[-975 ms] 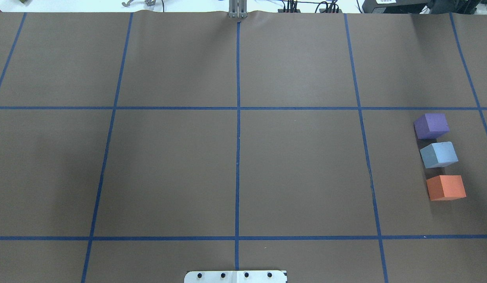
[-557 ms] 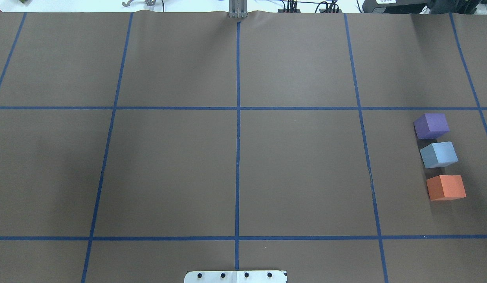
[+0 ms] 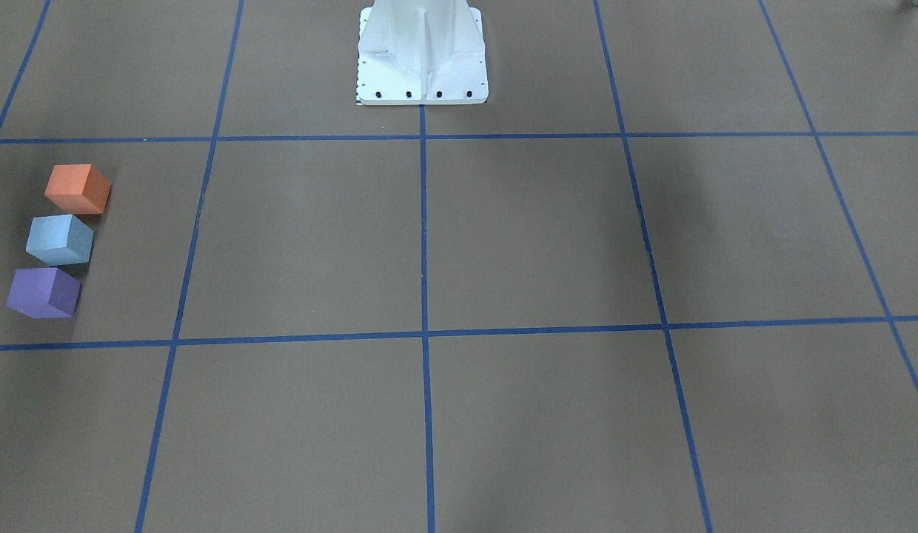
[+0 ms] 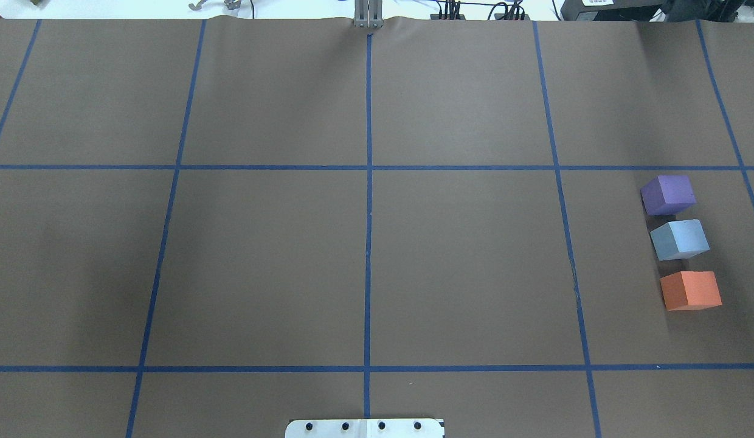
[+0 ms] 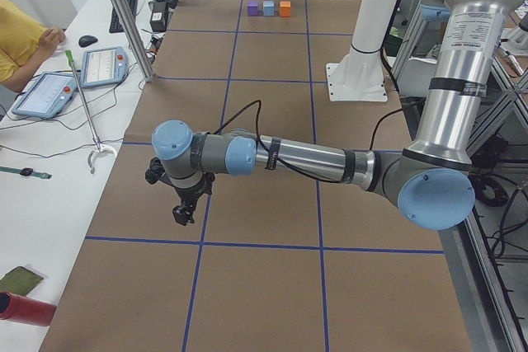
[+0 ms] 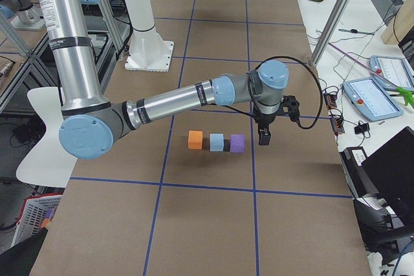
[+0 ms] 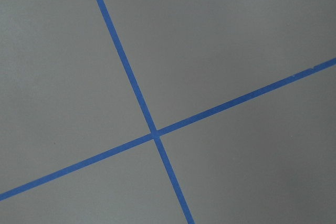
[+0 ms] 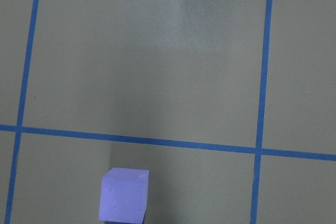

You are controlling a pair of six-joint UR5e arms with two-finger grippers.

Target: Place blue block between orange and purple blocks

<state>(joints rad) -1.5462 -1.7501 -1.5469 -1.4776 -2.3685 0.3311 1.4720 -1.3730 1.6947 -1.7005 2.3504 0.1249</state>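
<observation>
**Blue block in the row, my fingers clear of it**

The blue block (image 4: 679,239) lay on the table between the purple block (image 4: 667,194) and the orange block (image 4: 690,290). It sat just beside each and was turned slightly out of line with them. Over the last second none of the 3 had shifted and nothing touched them, so I judged the placement done.

My right gripper (image 6: 264,135) hung above the paper near the purple block, on the side away from the blue one. My left gripper (image 5: 183,208) hung well apart, over a tape crossing. I could not tell whether either pair of fingers was open.

Brown paper (image 4: 261,261) gridded with blue tape (image 4: 368,243) covered the table. A person in yellow (image 5: 21,39) sat by a tablet (image 5: 103,65).
</observation>
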